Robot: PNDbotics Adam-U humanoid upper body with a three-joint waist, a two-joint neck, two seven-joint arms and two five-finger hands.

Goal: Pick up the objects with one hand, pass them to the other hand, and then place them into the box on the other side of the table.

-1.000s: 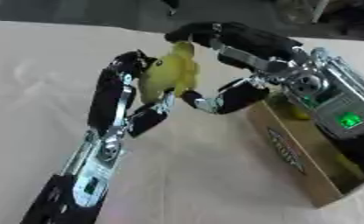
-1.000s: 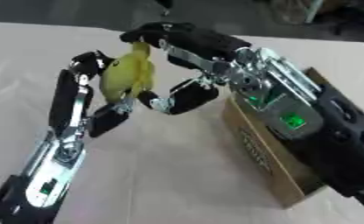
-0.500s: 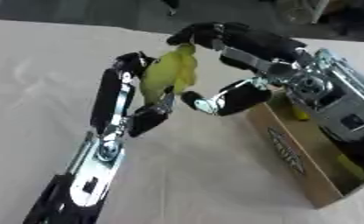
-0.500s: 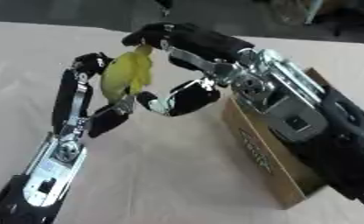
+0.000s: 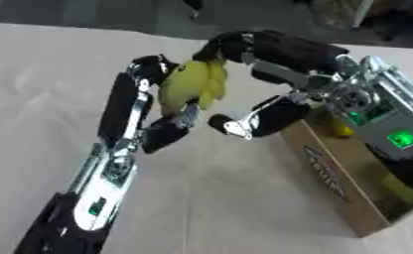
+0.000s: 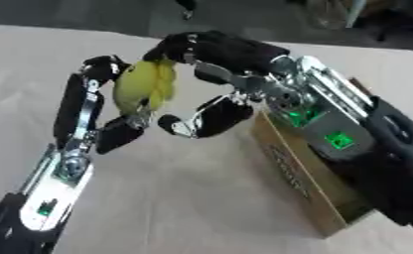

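Left eye view: the yellow banana bunch (image 5: 192, 85), short and plump w/ a greenish tint, was up in the air above the desk (image 5: 244, 198), approx mid-desk. Left hand (image 5: 145, 106) had fingers and thumb curled round it. Right hand (image 5: 262, 74) touched its top w/ curled fingertips, thumb apart below. Cardboard box (image 5: 349, 173) sat near the desk's right edge, something yellow inside.

The left hand (image 5: 145, 106) has slim black finger shells over bare silver links, with black rounded fingertips. Its forearm runs toward 7 o'clock as a silver plate with a round screw fitting and a small green mark, ending in black casing. The right hand (image 5: 271, 74) is black with silver linkages; its wrist block toward 4 o'clock is silver and carries glowing green lights.
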